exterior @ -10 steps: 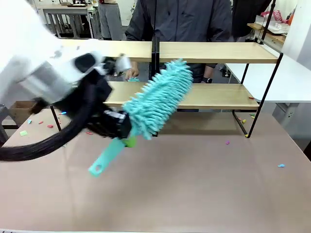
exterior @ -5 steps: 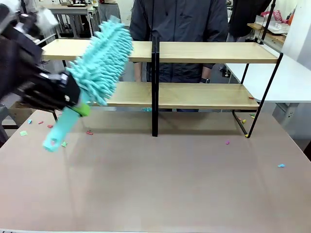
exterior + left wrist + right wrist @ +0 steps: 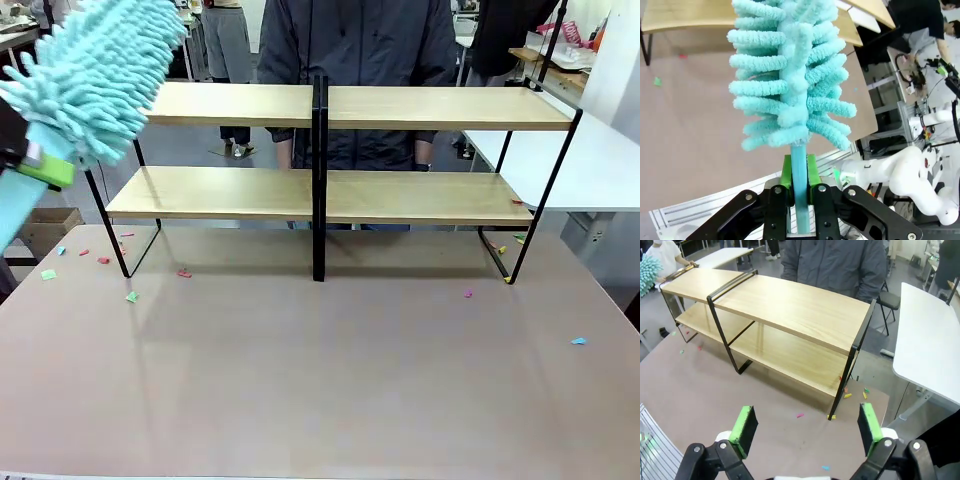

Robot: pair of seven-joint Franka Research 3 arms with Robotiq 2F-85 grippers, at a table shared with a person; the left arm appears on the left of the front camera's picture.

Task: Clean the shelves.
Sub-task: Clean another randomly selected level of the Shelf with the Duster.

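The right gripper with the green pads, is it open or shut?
Open. In the right wrist view the right gripper has its two green pads far apart, with only brown table between them, nothing held.

front: faces person across table | wrists: look along fingers | shared: shelves (image 3: 330, 105) (image 3: 785, 305)

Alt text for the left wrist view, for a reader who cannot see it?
The left claw is shut on the handle of a teal duster, its fluffy head rising up the middle of the picture. Behind it lie the brown table and a light-wood board of the shelves; a white robot arm stands off to the right.
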